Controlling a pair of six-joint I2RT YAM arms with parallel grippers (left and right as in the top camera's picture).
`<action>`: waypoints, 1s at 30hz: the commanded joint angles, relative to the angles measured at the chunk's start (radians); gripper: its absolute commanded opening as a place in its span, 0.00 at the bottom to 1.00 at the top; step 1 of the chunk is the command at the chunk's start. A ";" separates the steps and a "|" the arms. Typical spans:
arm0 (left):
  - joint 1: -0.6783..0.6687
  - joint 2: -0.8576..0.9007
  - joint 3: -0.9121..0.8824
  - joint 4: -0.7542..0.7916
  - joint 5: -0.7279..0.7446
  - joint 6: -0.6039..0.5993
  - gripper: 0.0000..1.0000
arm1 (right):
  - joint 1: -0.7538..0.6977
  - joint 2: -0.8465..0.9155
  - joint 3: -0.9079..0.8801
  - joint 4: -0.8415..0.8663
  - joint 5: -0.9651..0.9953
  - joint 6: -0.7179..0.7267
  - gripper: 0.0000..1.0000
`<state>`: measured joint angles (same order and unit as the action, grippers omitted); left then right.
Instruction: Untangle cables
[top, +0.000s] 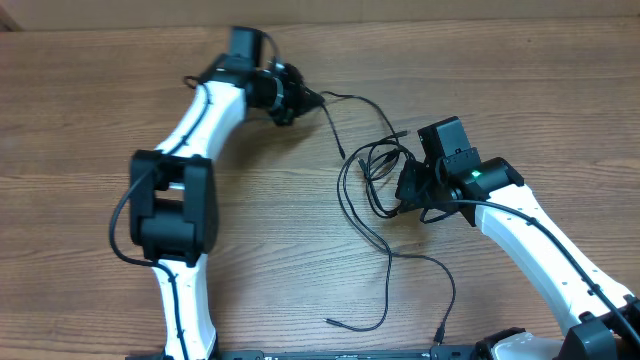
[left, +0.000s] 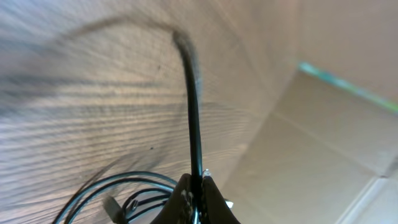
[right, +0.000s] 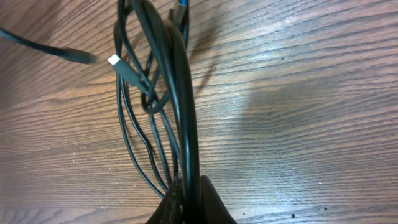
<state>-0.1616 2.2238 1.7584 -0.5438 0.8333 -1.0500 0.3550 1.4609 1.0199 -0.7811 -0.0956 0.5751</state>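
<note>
Cables (top: 372, 165) lay as tangled loops right of centre on surface (top: 80, 120); loose tails trailed toward 6 o'clock. Single strand (top: 350, 97) ran out of tangle toward 10 o'clock, long axis roughly 10-to-4. Left tool (top: 312, 98) pressed together, pinching that strand's far end. Right tool (top: 405, 188) pressed together on looped bundle at tangle's 4 o'clock side. Right arm nearer tangle. Judged: next pull would follow strand axis, tools drawing apart.

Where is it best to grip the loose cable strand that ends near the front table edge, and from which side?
Probably just behind the strand's free end, from straight above, jaws across the strand. There it lies flat and alone on the table, away from the tangle that the right gripper holds.
</note>
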 joint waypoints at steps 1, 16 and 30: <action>0.055 -0.044 0.019 0.026 0.202 -0.067 0.04 | -0.002 0.000 -0.004 0.001 -0.003 -0.008 0.04; 0.100 -0.044 0.019 -0.357 0.113 0.613 0.98 | -0.031 -0.024 -0.002 0.167 -0.377 -0.076 0.04; 0.090 -0.048 0.019 -0.597 0.371 1.209 0.97 | -0.229 -0.032 -0.002 0.492 -1.080 -0.117 0.04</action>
<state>-0.0536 2.2234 1.7615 -1.1217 1.1515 -0.0319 0.1406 1.4597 1.0191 -0.3073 -0.9730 0.4923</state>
